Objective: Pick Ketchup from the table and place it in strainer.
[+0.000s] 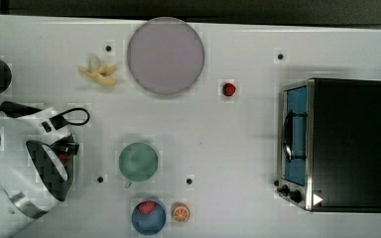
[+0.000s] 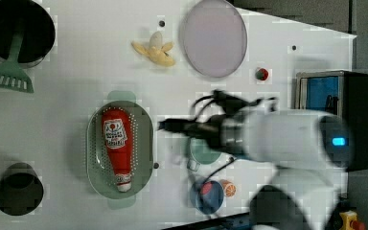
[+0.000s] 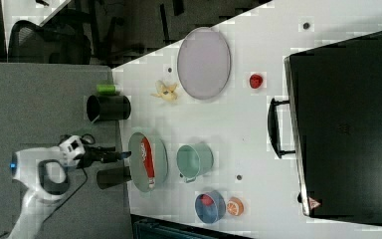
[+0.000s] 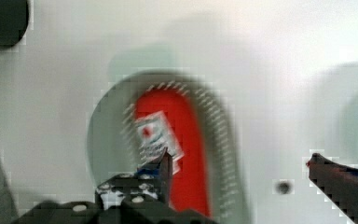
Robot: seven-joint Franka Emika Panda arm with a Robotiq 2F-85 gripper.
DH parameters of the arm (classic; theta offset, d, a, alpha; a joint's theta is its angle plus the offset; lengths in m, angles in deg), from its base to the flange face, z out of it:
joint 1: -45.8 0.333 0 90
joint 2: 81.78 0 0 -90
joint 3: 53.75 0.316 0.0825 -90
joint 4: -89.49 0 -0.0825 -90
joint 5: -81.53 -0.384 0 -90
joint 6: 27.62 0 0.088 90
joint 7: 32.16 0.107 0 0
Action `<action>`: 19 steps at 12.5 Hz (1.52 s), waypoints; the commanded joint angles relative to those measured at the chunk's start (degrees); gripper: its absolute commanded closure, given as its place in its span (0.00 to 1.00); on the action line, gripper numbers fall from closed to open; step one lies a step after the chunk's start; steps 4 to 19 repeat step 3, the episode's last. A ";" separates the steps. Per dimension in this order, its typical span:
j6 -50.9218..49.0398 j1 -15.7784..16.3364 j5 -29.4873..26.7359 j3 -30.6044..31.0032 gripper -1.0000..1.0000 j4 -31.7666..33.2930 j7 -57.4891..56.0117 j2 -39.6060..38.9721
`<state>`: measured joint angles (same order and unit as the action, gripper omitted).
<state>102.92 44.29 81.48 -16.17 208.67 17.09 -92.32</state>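
- Nearest the wrist camera are the two black fingertips [image 4: 165,163] of the gripper [image 4: 237,163], spread wide with nothing between them; the ketchup bottle shows in the gap below, apart from both tips.
- The ketchup [image 2: 116,146] lies on its side inside the strainer [image 2: 145,143], its length running along the basket's long axis and its white cap toward the left view's bottom. Lying flat suits the shallow oval basket: I judge an upright bottle would be likelier to topple on the perforated base.
- In the left view the gripper [image 2: 165,125] sits just off the strainer's rim on the left view's right, held above the table, not touching basket or bottle. With the fingers wide and empty, I read the release as done and the placing as essentially complete.
- A green mug [image 2: 202,149] sits partly under the arm in the left view, so a retreat is safest going upward before moving sideways.
- A blue bowl [image 2: 207,195] holding a red fruit and an orange slice [image 2: 228,188] lie near the table edge, well apart from the strainer.
- Also well apart from the strainer are a peeled banana [image 2: 155,50], a grey plate [image 2: 213,37], a strawberry [image 2: 261,74] and a toaster oven [image 1: 347,144].
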 commanded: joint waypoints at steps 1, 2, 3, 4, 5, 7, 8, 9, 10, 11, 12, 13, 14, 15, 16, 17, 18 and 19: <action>-7.38 -7.76 -0.23 -3.08 0.00 -5.89 2.54 6.05; -10.96 -9.34 -0.74 -4.85 0.00 -7.94 2.28 7.23; -14.45 -10.71 -0.88 -6.91 0.00 -10.29 2.20 7.99; -14.45 -10.71 -0.88 -6.91 0.00 -10.29 2.20 7.99; -14.45 -10.71 -0.88 -6.91 0.00 -10.29 2.20 7.99; -14.45 -10.71 -0.88 -6.91 0.00 -10.29 2.20 7.99; -14.45 -10.71 -0.88 -6.91 0.00 -10.29 2.20 7.99; -14.45 -10.71 -0.88 -6.91 0.00 -10.29 2.20 7.99; -14.45 -10.71 -0.88 -6.91 0.00 -10.29 2.20 7.99; -14.45 -10.71 -0.88 -6.91 0.00 -10.29 2.20 7.99; -14.45 -10.71 -0.88 -6.91 0.00 -10.29 2.20 7.99; -14.45 -10.71 -0.88 -6.91 0.00 -10.29 2.20 7.99; -14.45 -10.71 -0.88 -6.91 0.00 -10.29 2.20 7.99; -14.45 -10.71 -0.88 -6.91 0.00 -10.29 2.20 7.99; -14.45 -10.71 -0.88 -6.91 0.00 -10.29 2.20 7.99; -14.45 -10.71 -0.88 -6.91 0.00 -10.29 2.20 7.99; -14.45 -10.71 -0.88 -6.91 0.00 -10.29 2.20 7.99; -14.45 -10.71 -0.88 -6.91 0.00 -10.29 2.20 7.99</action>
